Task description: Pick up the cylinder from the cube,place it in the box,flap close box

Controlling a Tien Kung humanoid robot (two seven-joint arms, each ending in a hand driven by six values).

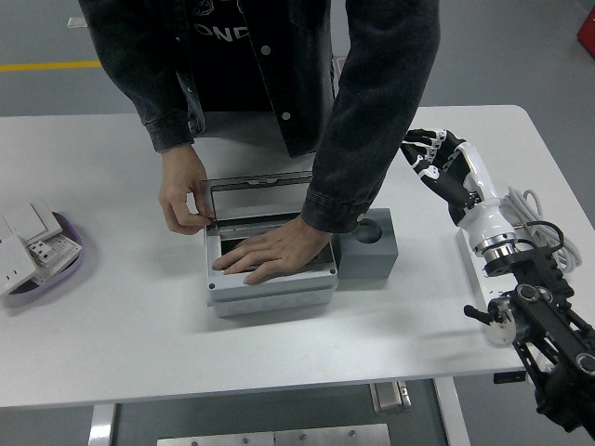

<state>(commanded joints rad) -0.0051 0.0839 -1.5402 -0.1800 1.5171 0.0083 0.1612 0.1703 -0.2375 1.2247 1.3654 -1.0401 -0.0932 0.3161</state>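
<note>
The right hand (437, 165) hovers above the counter (112, 334) with its fingers spread and relaxed, holding nothing. The left hand is out of view. Just to the hand's left and a little nearer the robot sits the grey cube (372, 249), its round socket partly covered by a person's sleeve (358, 186); no cylinder can be seen in the part of the socket that shows. Further left, touching the cube's side, is the grey box (270, 288) with its clear lid (260, 197) tilted up at the far edge. One of the person's hands (270, 255) lies flat in the box opening, hiding what is inside, while the other (181, 197) pinches the lid's far left corner. Well away to the left, a purple tray (70, 255) holds white parts.

The cylinder itself cannot be seen, so the pick looks not yet possible; this reads as the scene being arranged. Next, the hand should wait until the person's arms are out of the way, then locate the cylinder.
</note>
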